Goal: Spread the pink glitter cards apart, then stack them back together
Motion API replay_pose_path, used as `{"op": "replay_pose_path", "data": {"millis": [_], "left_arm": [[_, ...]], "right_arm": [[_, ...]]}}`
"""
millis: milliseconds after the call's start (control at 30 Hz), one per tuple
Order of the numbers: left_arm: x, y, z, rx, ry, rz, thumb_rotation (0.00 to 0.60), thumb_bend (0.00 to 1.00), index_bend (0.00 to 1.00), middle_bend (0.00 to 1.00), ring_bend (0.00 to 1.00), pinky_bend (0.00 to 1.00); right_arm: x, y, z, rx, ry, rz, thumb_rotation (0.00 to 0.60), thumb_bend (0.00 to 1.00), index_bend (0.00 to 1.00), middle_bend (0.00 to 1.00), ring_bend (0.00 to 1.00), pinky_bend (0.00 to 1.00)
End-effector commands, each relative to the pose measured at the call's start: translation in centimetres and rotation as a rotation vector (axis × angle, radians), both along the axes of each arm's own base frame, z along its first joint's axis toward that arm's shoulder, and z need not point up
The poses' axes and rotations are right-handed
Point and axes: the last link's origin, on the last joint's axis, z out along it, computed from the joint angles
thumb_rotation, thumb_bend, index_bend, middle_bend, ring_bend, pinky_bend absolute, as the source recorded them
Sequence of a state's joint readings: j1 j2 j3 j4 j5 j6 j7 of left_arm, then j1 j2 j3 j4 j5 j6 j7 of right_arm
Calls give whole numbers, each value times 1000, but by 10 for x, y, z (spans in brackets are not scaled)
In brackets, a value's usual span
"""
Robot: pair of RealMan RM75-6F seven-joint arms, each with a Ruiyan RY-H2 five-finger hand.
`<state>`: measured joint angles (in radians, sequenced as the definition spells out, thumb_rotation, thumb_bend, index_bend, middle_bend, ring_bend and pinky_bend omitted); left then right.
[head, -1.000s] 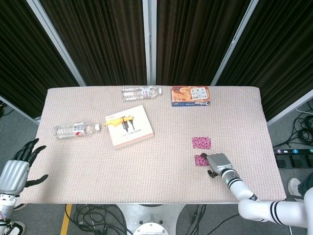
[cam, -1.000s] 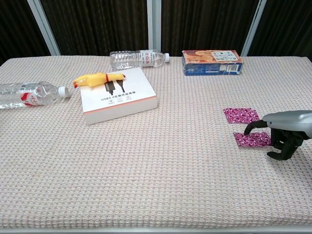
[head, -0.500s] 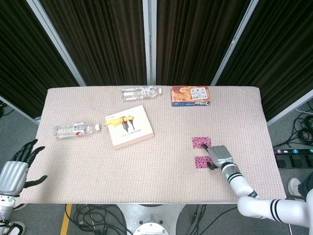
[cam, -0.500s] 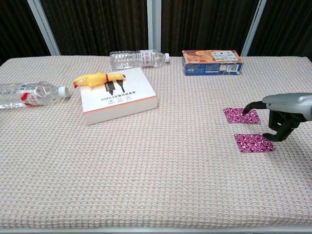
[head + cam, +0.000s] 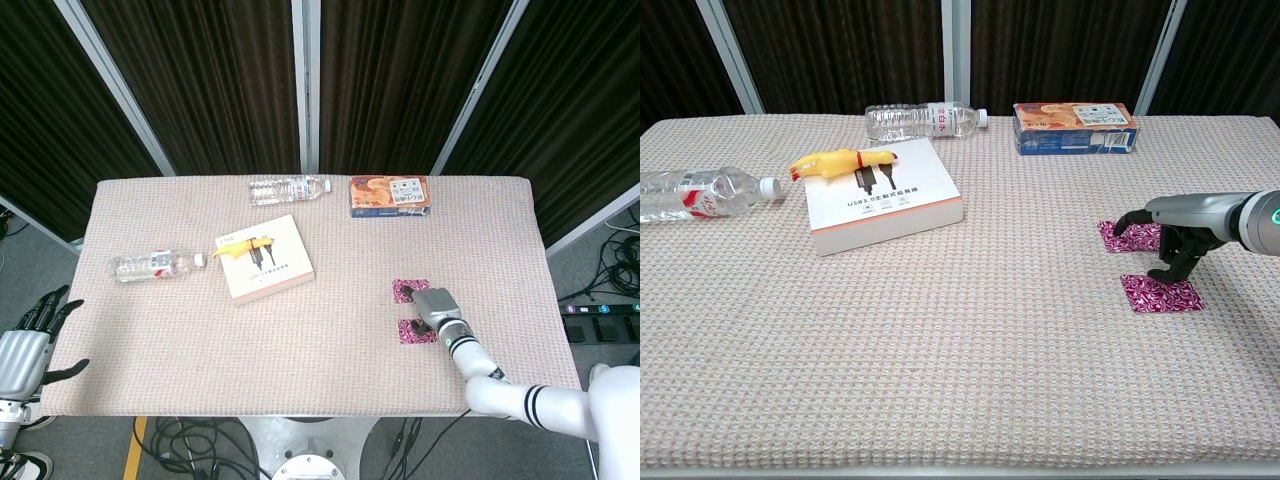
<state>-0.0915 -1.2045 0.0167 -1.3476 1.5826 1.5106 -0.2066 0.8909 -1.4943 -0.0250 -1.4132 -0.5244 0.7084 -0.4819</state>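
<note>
Two pink glitter cards lie flat and apart at the right of the table. The far card is partly covered by my right hand, whose dark fingers curve down onto it. The near card lies just in front of the hand, with lower fingers hanging close above its far edge. No card is lifted. My left hand hangs off the table's left edge in the head view, fingers spread and holding nothing.
A white box with a yellow rubber chicken on it sits left of centre. Two plastic bottles lie on their sides, one at the far left, one at the back. A snack box stands at the back right.
My right hand has moved away from the near card, leftward and farther onto the table, and now covers part of the far card. The left hand has dropped slightly lower.
</note>
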Motion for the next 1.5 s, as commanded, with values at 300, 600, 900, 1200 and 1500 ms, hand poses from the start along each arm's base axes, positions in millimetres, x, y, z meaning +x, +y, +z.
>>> {"op": "replay_pose_path", "data": {"millis": [300,600,900,1200,1500], "left_arm": [[1,2,-2,-5,-2,-6,600,0,208,143,88,232],[0,2,-2,-5,4,-3,600,0,208,143,88,232],[1,2,-2,-5,6,-4,600,0,208,143,88,232],[4,5,-4,-7,9,-12,600,0,208,143,88,232],[8,6,-4,-7,11,-18,600,0,208,143,88,232]], "right_arm": [[-11,3,7,1,30,-25,563,350,117,907,953,963],[-21,6,15,-7,45,-40,554,351,118,907,953,963],[-34,11,23,-5,64,-54,557,352,129,908,954,963],[-46,17,31,-3,86,-59,558,351,133,909,954,963],[-60,22,42,-12,97,-68,564,350,132,909,955,963]]}}
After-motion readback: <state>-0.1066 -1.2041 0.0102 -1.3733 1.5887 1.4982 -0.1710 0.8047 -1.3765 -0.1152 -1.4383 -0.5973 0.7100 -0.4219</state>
